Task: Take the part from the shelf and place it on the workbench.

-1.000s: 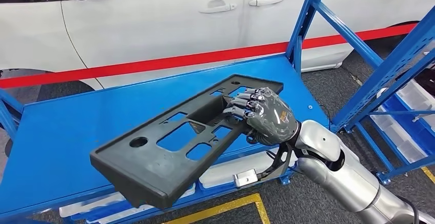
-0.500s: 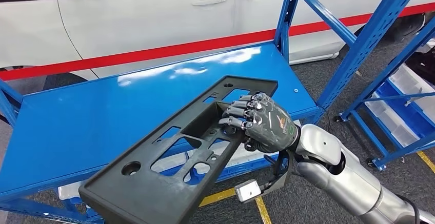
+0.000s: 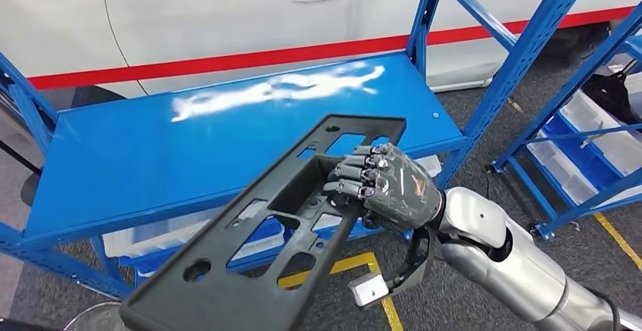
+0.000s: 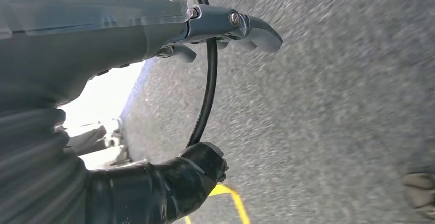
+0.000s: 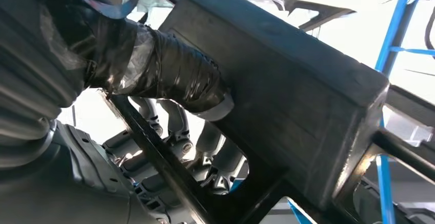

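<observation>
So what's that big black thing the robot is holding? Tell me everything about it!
The panel is a long, flat, matt black piece that looks like plastic, with a raised rim, several squarish cut-outs and a round hole near its low end. It tilts, its far end higher, over the front edge of the blue shelf. The right hand grips it near the upper end, fingers hooked through an opening. Nothing else touches it.
</observation>
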{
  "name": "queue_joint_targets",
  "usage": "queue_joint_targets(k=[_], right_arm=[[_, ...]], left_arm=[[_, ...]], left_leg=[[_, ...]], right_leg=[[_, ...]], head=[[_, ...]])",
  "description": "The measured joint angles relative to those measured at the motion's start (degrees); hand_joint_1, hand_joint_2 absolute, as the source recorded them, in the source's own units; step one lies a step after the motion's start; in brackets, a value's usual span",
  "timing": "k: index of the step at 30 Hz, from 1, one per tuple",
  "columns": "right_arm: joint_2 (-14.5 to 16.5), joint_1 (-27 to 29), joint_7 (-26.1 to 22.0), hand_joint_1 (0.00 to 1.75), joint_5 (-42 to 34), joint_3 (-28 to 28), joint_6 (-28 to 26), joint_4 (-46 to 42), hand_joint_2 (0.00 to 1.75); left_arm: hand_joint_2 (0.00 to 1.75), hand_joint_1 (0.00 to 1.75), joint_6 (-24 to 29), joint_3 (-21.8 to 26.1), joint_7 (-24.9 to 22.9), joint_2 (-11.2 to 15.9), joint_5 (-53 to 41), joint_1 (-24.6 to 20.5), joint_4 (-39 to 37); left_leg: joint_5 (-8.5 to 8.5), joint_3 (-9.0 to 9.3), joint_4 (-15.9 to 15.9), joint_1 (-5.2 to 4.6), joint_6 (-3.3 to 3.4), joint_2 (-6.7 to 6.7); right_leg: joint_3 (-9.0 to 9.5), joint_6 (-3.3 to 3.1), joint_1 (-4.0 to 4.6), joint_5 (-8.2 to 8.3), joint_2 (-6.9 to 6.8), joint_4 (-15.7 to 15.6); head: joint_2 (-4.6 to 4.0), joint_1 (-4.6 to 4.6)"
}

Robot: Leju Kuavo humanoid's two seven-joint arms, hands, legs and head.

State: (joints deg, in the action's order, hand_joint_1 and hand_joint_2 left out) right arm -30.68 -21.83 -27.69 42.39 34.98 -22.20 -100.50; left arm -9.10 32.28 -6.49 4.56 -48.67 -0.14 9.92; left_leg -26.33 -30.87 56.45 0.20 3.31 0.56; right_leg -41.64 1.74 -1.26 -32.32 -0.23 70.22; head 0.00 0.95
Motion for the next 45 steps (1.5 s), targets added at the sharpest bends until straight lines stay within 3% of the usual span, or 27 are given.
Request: queue_joint_targets(k=[1, 3, 5, 7, 8, 11, 12, 15, 16, 17, 19, 20, 22, 24, 26, 27, 28, 30, 31, 32, 34, 36, 38, 39, 41, 43, 45], right_arm=[[0.0, 0.1, 0.0, 1.75, 0.0, 0.0, 0.0, 0.0, 1.75], [-0.1, 0.2, 0.0, 1.75, 0.0, 0.0, 0.0, 0.0, 1.75], [-0.1, 0.2, 0.0, 1.75, 0.0, 0.0, -0.1, -0.1, 1.75], [-0.1, 0.1, 0.0, 1.75, 0.0, 0.0, -0.2, -0.2, 1.75], [-0.1, 0.0, 0.0, 1.75, 0.0, 0.0, -0.3, -0.3, 1.75], [-0.2, -0.3, -0.1, 1.75, 0.0, 0.0, -0.5, -0.5, 1.75], [-0.2, -0.3, -0.1, 1.75, 0.0, 0.1, -0.5, -0.5, 1.75], [0.1, -0.2, 0.1, 1.75, 0.8, 0.3, -0.5, -0.4, 1.75], [0.4, -0.1, 0.3, 1.75, 1.5, 0.4, -0.5, -0.3, 1.75], [0.7, 0.2, 0.7, 1.75, 2.5, 0.4, -0.5, -0.1, 1.75], [1.4, 1.0, 1.1, 1.75, 4.1, 0.6, -0.7, 0.6, 1.75], [1.6, 1.3, 1.2, 1.75, 4.6, 0.7, -0.8, 0.9, 1.75], [1.9, 1.6, 1.2, 1.75, 5.0, 0.9, -1.1, 1.2, 1.75], [2.1, 1.8, 1.2, 1.75, 5.1, 0.9, -1.4, 1.4, 1.75], [2.3, 1.8, 1.2, 1.75, 5.1, 0.9, -1.5, 1.6, 1.75], [2.4, 1.9, 1.2, 1.75, 5.1, 0.9, -1.5, 1.7, 1.75], [2.5, 2.0, 1.2, 1.75, 5.1, 0.9, -1.5, 1.8, 1.75], [2.5, 2.2, 1.2, 1.75, 5.1, 0.9, -1.6, 2.0, 1.75], [2.5, 2.3, 1.2, 1.75, 5.1, 0.9, -1.6, 2.1, 1.75], [2.5, 2.4, 1.2, 1.75, 5.1, 0.9, -1.6, 2.2, 1.75], [2.5, 2.5, 1.2, 1.75, 5.1, 0.9, -1.6, 2.4, 1.75], [2.5, 2.4, 1.2, 1.75, 5.1, 0.9, -1.6, 2.4, 1.75], [2.6, 2.2, 1.1, 1.75, 4.9, 0.9, -1.6, 2.6, 1.75], [2.6, 1.9, 1.0, 1.75, 4.7, 1.0, -1.7, 2.7, 1.75], [2.8, 1.2, 0.5, 1.75, 4.1, 1.2, -1.6, 3.3, 1.75], [3.3, 0.2, 0.0, 1.75, 3.4, 1.5, -1.6, 4.1, 1.75], [3.7, -0.5, -0.5, 1.75, 2.6, 1.8, -1.5, 5.0, 1.75]], left_arm=[[1.75, 0.0, -0.1, 0.0, 0.0, 0.0, 0.0, 0.0, 0.0], [1.75, 0.0, -0.2, 0.0, 0.0, 0.0, -0.1, 0.1, 0.0], [1.75, 0.0, -0.3, 0.0, 0.0, 0.0, -0.3, 0.1, 0.0], [1.75, 0.0, -0.3, 0.0, 0.0, 0.0, -0.5, 0.1, 0.0], [1.75, 0.0, -0.3, 0.0, 0.0, 0.0, -0.5, 0.1, 0.0], [1.75, 0.0, -0.3, 0.0, -0.1, 0.0, -0.6, 0.2, 0.0], [1.75, 0.0, -0.4, 0.0, -0.1, 0.0, -0.6, 0.2, 0.0], [1.75, 0.0, 0.1, 0.0, 0.6, -0.7, -0.9, 0.2, 0.0], [1.75, 0.0, 0.7, 0.0, 1.0, -1.4, -1.0, 0.1, 0.0], [1.75, 0.0, 1.8, -0.1, 1.5, -2.7, -1.2, 0.0, 0.0], [1.75, 0.0, 4.0, -0.2, 1.8, -5.4, -1.6, -0.3, 0.1], [1.75, 0.0, 4.8, -0.2, 1.8, -6.7, -1.7, -0.6, 0.1], [1.75, 0.0, 5.3, -0.3, 1.8, -8.5, -1.9, -1.0, 0.1], [1.75, 0.0, 5.4, -0.3, 1.8, -9.6, -1.9, -1.1, 0.1], [1.75, 0.0, 5.4, -0.3, 1.8, -10.0, -1.9, -0.9, 0.1], [1.75, 0.0, 5.4, -0.3, 1.8, -10.2, -1.9, -0.9, 0.1], [1.75, 0.0, 5.4, -0.3, 1.8, -10.3, -1.9, -0.9, 0.1], [1.75, 0.0, 5.4, -0.3, 1.9, -10.5, -1.9, -1.0, 0.2], [1.75, 0.0, 5.3, -0.3, 1.9, -10.6, -1.9, -1.0, 0.2], [1.75, 0.0, 5.3, -0.4, 1.9, -10.8, -1.9, -1.0, 0.2], [1.75, 0.0, 5.2, -0.4, 2.0, -11.1, -1.9, -1.0, 0.2], [1.75, 0.0, 5.0, -0.4, 2.3, -11.6, -1.8, -1.0, 0.2], [1.75, 0.0, 5.0, -0.4, 2.4, -12.1, -1.6, -1.0, 0.2], [1.75, 0.0, 4.9, -0.4, 2.4, -12.2, -1.5, -1.0, 0.2], [1.75, 0.0, 4.9, -0.4, 2.5, -12.3, -1.1, -0.9, 0.2], [1.75, 0.0, 4.9, -0.4, 2.5, -12.3, -0.7, -0.8, 0.2], [1.75, 0.0, 5.0, -0.4, 2.6, -12.3, -0.5, -0.9, 0.2]], left_leg=[[0.64, -0.97, 0.2, -0.07, -0.01, 0.04], [1.78, -3.06, 0.8, -0.15, -0.17, 0.07], [2.67, -4.91, 1.6, -0.18, -0.47, 0.03], [3.43, -5.94, 2.3, -0.28, -1.0, -0.08], [3.83, -6.11, 2.4, -0.28, -1.33, -0.11], [4.34, -6.74, 2.4, -0.15, -2.44, -0.26], [2.98, -7.36, 3.4, -0.08, -2.77, -0.35], [-5.22, -9.82, 11.9, 0.28, -3.58, -0.47], [-6.88, -10.32, 15.2, 0.38, -3.79, -0.47], [-6.99, -10.22, 17.5, 0.45, -3.97, -0.45], [-3.95, -7.7, 17.3, 0.55, -4.12, -0.26], [-2.4, -4.86, 14.4, 0.59, -4.1, 0.36], [-2.94, 1.2, 6.1, 0.32, -3.83, 2.54], [-4.61, 3.86, 1.1, -0.13, -3.1, 3.52], [-3.65, 3.08, 0.5, -0.27, -1.94, 2.41], [-2.82, 2.51, 0.3, -0.25, -1.34, 1.86], [-1.86, 1.82, 0.0, -0.22, -0.75, 1.36], [-0.1, 0.1, -0.1, -0.37, -0.01, 0.34], [0.72, -0.92, 0.0, -0.51, 0.15, -0.27], [1.51, -2.01, 0.2, -0.64, 0.16, -0.97], [2.92, -4.28, 0.7, -0.75, -0.01, -2.47], [4.07, -6.17, 1.4, -0.73, -0.35, -3.9], [5.14, -7.33, 1.9, -0.72, -0.84, -5.23], [5.73, -7.66, 1.9, -0.66, -1.19, -5.89], [6.89, -8.0, 1.4, -0.58, -1.97, -7.08], [5.13, -8.97, 2.6, -0.64, -2.59, -5.66], [-0.64, -10.71, 8.1, -0.34, -3.32, -2.69]], right_leg=[[-0.33, 0.11, 0.0, -0.97, 0.0, 3.0], [1.49, 0.13, 0.0, 0.84, 0.0, 4.4], [7.06, -0.28, 0.08, 2.99, 0.01, -1.7], [12.22, -0.8, 0.41, 2.25, 0.02, -9.0], [13.33, -0.99, 0.62, 1.6, 0.02, -11.0], [12.52, -2.05, 0.63, 2.73, -0.25, -11.9], [11.83, -2.66, 0.49, 3.47, -0.46, -12.1], [9.26, -3.64, 0.44, 5.76, -1.08, -12.3], [8.39, -3.61, 0.47, 6.44, -1.32, -12.3], [7.45, -3.53, 0.48, 7.11, -1.71, -12.1], [5.6, -3.2, 0.39, 8.26, -2.69, -11.7], [4.7, -2.96, 0.35, 8.76, -3.28, -11.3], [3.66, -2.34, 0.44, 9.54, -4.36, -10.7], [3.56, -1.6, 0.52, 10.34, -5.64, -10.6], [3.64, -0.75, 0.3, 10.97, -6.32, -11.0], [3.37, -0.36, 0.15, 10.07, -5.44, -10.6], [2.89, -0.08, 0.06, 8.04, -4.03, -9.3], [1.43, 0.0, 0.05, 1.67, -1.0, -3.5], [0.84, -0.1, 0.11, -0.77, -0.41, 0.1], [0.7, -0.22, 0.18, -1.85, -0.16, 3.0], [2.9, -0.62, 0.36, -0.25, 0.07, 3.8], [8.45, -1.41, 0.52, 1.83, 1.9, -2.8], [12.99, -2.0, 0.65, 1.41, 4.45, -9.7], [13.84, -2.17, 0.77, 0.93, 5.01, -11.3], [13.65, -2.44, 0.76, 1.68, 3.78, -12.0], [12.83, -3.19, 0.36, 3.04, 2.13, -12.6], [11.48, -3.72, 0.22, 4.41, 0.41, -12.8]], head=[[0.0, 0.0], [0.0, -0.01], [0.0, -0.01], [0.0, -0.03], [0.0, -0.02], [0.0, 0.02], [-0.01, -0.01], [-0.02, -0.06], [-0.02, -0.06], [-0.02, -0.07], [-0.01, -0.08], [-0.01, -0.09], [-0.01, -0.07], [0.0, -0.02], [-0.01, -0.01], [-0.01, -0.02], [-0.01, -0.01], [-0.01, -0.01], [0.0, -0.01], [-0.01, -0.02], [-0.01, -0.02], [0.0, -0.02], [0.0, -0.03], [0.0, -0.03], [-0.01, 0.02], [-0.01, 0.0], [-0.02, -0.04]])
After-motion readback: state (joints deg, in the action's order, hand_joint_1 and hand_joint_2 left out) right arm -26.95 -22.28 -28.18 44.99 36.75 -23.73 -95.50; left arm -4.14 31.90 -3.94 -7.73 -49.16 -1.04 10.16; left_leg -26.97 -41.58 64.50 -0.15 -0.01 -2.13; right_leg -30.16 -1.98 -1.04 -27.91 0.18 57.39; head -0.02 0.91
